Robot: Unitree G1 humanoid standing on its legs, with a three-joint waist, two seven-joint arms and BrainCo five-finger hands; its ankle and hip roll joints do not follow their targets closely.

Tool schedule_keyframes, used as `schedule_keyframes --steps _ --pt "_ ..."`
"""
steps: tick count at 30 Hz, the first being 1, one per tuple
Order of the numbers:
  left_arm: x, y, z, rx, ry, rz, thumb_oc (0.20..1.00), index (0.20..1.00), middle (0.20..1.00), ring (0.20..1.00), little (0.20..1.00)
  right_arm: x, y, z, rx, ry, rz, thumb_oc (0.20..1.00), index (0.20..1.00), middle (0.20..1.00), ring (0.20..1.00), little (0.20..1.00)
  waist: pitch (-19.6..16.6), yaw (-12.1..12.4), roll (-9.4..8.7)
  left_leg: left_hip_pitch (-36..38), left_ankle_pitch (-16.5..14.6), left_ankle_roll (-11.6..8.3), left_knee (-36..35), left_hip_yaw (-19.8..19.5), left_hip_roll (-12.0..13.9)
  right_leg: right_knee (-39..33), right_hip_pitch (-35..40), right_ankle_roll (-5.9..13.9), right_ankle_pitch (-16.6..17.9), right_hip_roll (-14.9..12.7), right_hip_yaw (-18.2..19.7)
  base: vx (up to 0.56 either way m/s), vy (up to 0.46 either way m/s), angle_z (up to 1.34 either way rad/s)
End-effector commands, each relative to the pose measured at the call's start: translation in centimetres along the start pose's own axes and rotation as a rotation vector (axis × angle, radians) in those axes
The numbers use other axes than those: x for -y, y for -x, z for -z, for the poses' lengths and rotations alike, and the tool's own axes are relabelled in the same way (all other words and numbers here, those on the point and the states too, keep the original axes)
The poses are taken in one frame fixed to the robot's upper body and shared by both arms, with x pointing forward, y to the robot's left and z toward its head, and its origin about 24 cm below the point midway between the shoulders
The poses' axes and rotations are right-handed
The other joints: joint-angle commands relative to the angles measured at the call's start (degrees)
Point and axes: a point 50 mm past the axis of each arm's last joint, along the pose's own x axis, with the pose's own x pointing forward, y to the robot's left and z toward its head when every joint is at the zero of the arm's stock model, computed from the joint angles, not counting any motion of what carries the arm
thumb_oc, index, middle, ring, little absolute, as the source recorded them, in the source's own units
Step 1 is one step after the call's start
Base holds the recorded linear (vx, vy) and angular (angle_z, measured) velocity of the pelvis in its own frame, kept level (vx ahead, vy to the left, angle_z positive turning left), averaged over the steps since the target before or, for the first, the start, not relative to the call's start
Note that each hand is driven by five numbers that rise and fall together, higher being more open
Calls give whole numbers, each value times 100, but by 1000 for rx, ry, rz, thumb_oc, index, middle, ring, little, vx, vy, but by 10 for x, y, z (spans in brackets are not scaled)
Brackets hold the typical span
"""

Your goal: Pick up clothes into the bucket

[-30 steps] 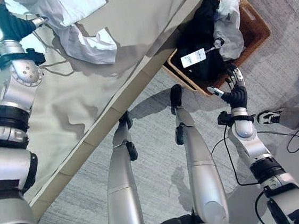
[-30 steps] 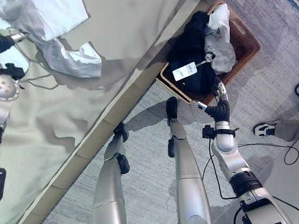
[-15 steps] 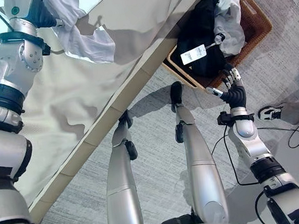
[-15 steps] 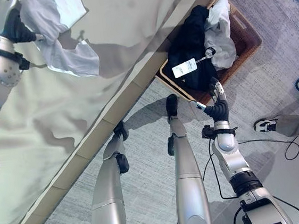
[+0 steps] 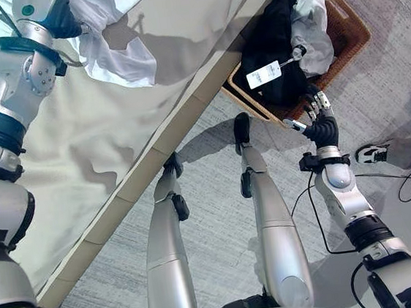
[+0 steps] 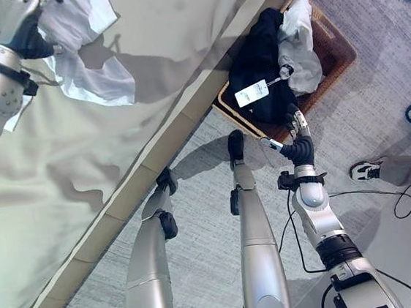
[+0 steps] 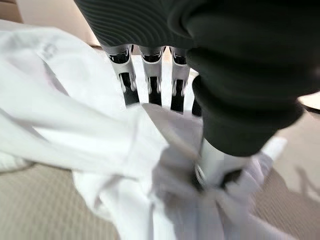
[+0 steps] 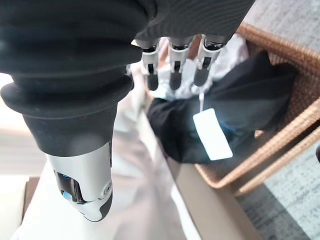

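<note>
Bed (image 5: pixel 199 22) edge lies between white shirt (image 5: pixel 118 56) and seemingly half-full basket (image 5: pixel 351 32).

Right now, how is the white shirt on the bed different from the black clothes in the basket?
The white shirt is light-coloured; the black garment is dark and carries a white tag.
The shirt lies on the bed; the black garment sits in the brown wicker basket on the floor.
The left hand is starting to close its fingers on the shirt; the right hand hovers open beside the basket, touching nothing.
Both are crumpled clothes.
</note>
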Motion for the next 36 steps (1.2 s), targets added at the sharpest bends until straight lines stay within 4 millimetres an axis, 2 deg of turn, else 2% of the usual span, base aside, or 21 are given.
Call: schedule_keyframes --steps 1,6,13,14,17,18,19,22,24,25,26,28,29,36 --pt "17 13 3 -5 16 30 200 200 200 200 200 19 17 3 10 20 29 1000 1000 1000 1000 1000 -656 -97 71 -412 -424 -109 490 -158 9 -917 165 605 672 -287 -27 0 0 0" --pt "27 23 6 -19 33 51 200 200 200 200 200 20 17 4 3 20 36 1000 1000 1000 1000 1000 -665 -68 65 -310 -410 -114 462 -180 1 -881 247 594 645 -275 -32 -7 0 0" --pt "50 47 6 -36 110 74 200 200 200 200 200 22 17 4 1 34 37 1000 1000 1000 1000 1000 -732 36 41 37 -417 -122 416 -226 18 -808 565 552 547 -258 -93 -2 -7 0" --pt "57 54 0 -26 161 68 200 200 200 200 200 23 15 4 1 42 42 1000 1000 1000 1000 1000 -762 112 24 227 -403 -133 347 -262 25 -808 756 537 514 -246 -152 -15 -39 1" --pt "64 64 -8 -10 212 61 200 200 200 200 200 24 14 4 -1 58 46 1000 1000 1000 1000 1000 -779 177 29 471 -385 -148 241 -284 24 -835 994 525 487 -235 -204 2 -37 1" --pt "73 74 -21 8 305 52 200 200 200 200 200 25 11 3 -3 69 56 1000 1000 1000 1000 1000 -818 293 8 758 -364 -163 123 -325 18 -868 1290 514 449 -219 -271 14 -56 1" --pt "74 75 -20 6 305 53 200 200 200 200 200 25 11 4 -4 70 53 1000 1000 1000 1000 1000 -807 279 13 782 -363 -164 113 -327 18 -876 1314 514 450 -218 -274 20 -50 0" --pt "86 92 -38 20 435 53 200 200 200 200 200 25 8 5 -18 88 60 1000 1000 1000 1000 1000 -850 420 6 1237 -347 -174 -42 -394 -5 -953 1793 491 393 -191 -366 25 -44 1" --pt "86 101 -57 72 526 36 200 200 200 200 200 25 5 6 -22 118 62 1000 1000 1000 1000 1000 -890 516 6 1596 -326 -190 -220 -451 0 -1036 2151 484 348 -176 -452 59 -60 5" --pt "87 110 -72 101 640 28 200 200 200 200 200 24 2 8 -36 160 51 1000 1000 1000 1000 1000 -961 631 10 1912 -304 -196 -393 -484 -5 -1125 2461 474 318 -149 -516 67 -48 4" --pt "87 111 -72 99 641 29 200 200 200 200 200 24 2 8 -36 160 50 1000 1000 1000 1000 1000 -947 622 11 1939 -300 -197 -407 -485 -5 -1135 2487 473 320 -148 -520 68 -42 7" --pt "83 117 -87 147 736 10 200 200 200 200 200 19 -2 8 -37 239 12 1000 1000 1000 1000 1000 -1021 706 -5 2259 -205 -198 -634 -544 -21 -1257 2800 470 335 -151 -602 45 -45 13" --pt "76 119 -97 190 813 -14 200 200 200 200 200 17 -5 7 -34 284 -14 1000 1000 1000 1000 1000 -1061 768 2 2427 -186 -204 -730 -561 -9 -1303 2967 468 319 -131 -641 70 -46 23" --pt "42 127 -129 389 1136 -49 200 200 200 200 200 -3 -15 5 -28 373 -181 1000 1000 1000 1000 1000 -1473 1003 8 3502 -16 -282 -1442 -712 99 -1558 3947 461 181 -23 -892 98 -43 17"
